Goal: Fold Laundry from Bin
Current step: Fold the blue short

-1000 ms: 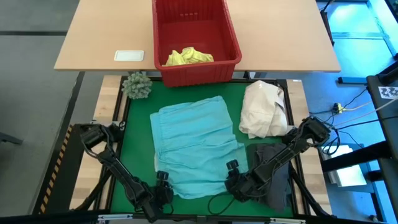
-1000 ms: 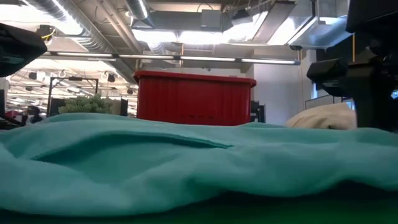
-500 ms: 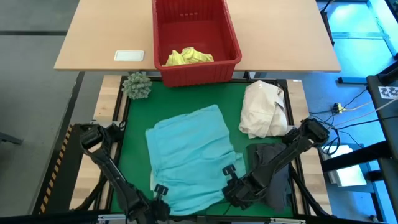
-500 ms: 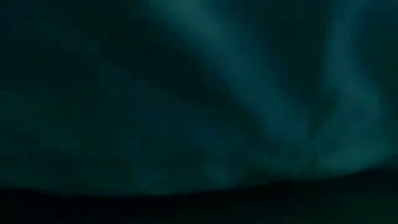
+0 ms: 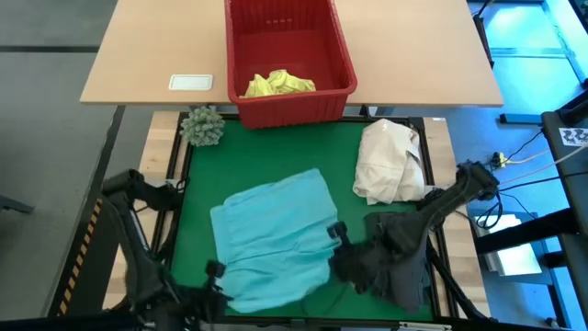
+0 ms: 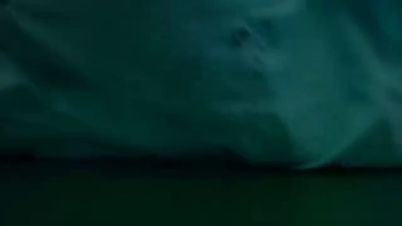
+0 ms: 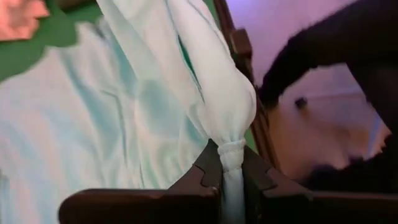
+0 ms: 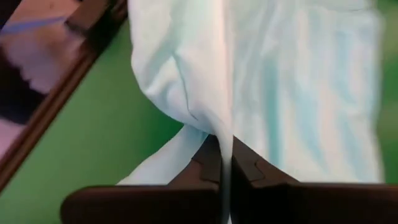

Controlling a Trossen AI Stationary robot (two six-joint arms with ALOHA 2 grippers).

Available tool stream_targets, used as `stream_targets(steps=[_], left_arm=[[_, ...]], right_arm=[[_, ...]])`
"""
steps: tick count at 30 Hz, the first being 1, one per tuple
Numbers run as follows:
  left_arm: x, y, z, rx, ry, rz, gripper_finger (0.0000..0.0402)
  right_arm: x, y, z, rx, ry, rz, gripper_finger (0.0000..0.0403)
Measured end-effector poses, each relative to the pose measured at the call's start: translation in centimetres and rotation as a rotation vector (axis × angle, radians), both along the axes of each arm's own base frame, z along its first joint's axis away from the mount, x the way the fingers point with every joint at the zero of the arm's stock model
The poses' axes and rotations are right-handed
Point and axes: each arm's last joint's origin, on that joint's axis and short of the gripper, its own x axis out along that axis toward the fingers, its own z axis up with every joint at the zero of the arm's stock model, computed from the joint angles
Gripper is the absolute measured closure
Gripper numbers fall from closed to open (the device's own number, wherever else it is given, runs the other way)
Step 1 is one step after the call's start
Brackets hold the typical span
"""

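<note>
High view shows the light turquoise garment (image 5: 271,241) lying on the green mat (image 5: 197,184) of the surface, its near edge now lifted and drawn back toward the robot. A second ago it lay flat and spread wider, reaching further toward the red bin (image 5: 287,55); it has since slid nearer and bunched along the near side.

Both tools have gone from apart to clamped on the cloth. The left tool (image 7: 230,177) pinches a twisted tuft of the turquoise fabric between its fingers, and the right tool (image 8: 225,163) nips a thin fold of the same garment. In the overhead picture the left tool (image 5: 213,276) sits at the garment's near left corner and the right tool (image 5: 338,241) at its near right corner. The low camera is now filled by turquoise cloth hanging right in front of it, where before it saw over the garment to the bin.

I judge that the grasp is made and the fold is starting: with both near corners held, the next move would carry that edge up and over toward the far edge. A yellow garment (image 5: 278,84) waits in the bin, a dark grey one (image 5: 404,262) lies under the right arm, and the cream bundle (image 5: 390,161) sits just beyond it.
</note>
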Motion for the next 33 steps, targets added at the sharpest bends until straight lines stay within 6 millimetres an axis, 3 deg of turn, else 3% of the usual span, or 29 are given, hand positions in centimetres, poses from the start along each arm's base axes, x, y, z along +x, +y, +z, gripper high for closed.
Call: stream_targets(steps=[4, 7, 14, 18, 22, 27, 33], left_arm=[[-2.2, 2.8, 1.3, -0.029, -0.067, 0.046, 0.0394], [-3.4, 5.7, 0.9, -0.048, -0.071, 0.106, 0.0394], [-5.8, 13.8, -2.8, -0.109, -0.071, 0.266, 0.0394], [-6.9, 18.7, -5.6, -0.096, -0.073, 0.404, 0.0394], [-7.8, 22.4, -9.0, -0.058, -0.046, 0.538, 0.0394], [-8.1, 25.1, -12.7, -0.048, -0.002, 0.641, 0.0394], [-7.3, 26.5, -15.2, -0.043, 0.019, 0.653, 0.0375]], right_arm=[[0.8, -3.0, 1.5, 0.007, -0.095, -0.026, 0.0402], [1.8, -6.0, 1.3, -0.004, -0.121, -0.070, 0.0402], [4.1, -15.1, -3.9, 0.061, -0.059, -0.205, 0.0402], [3.9, -20.0, -7.1, 0.112, -0.059, -0.281, 0.0402], [3.2, -24.1, -9.1, 0.099, -0.104, -0.388, 0.0403], [2.8, -27.3, -10.9, 0.108, -0.180, -0.466, 0.0403], [3.6, -28.3, -14.3, 0.084, -0.110, -0.457, 0.0402]])
